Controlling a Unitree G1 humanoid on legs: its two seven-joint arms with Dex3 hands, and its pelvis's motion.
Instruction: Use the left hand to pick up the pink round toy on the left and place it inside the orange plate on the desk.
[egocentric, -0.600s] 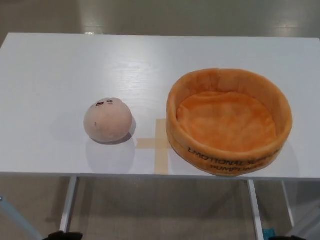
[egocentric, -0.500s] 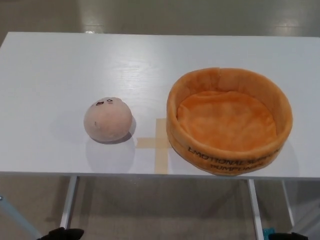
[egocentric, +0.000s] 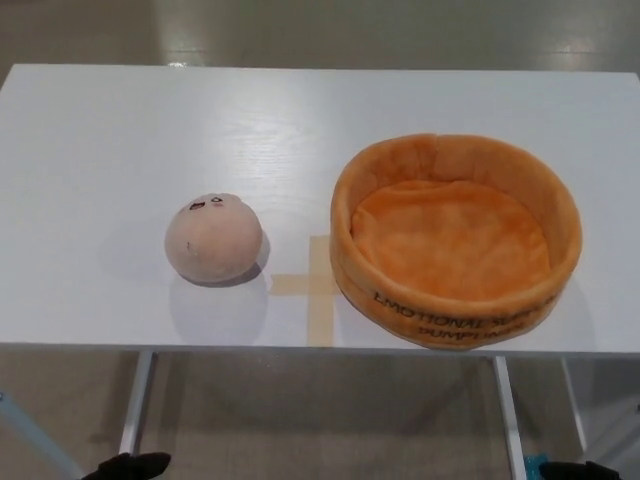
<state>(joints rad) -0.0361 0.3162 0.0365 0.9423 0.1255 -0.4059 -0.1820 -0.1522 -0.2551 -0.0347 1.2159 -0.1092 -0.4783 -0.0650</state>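
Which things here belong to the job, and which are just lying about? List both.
Job: pink round toy, orange plate, white desk, left hand.
Lying about: tape cross on the desk, right hand.

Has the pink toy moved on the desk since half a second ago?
No. The pink toy sits just as far left of the tape cross and the orange plate as before; the whole picture shifted slightly, so only the camera moved.
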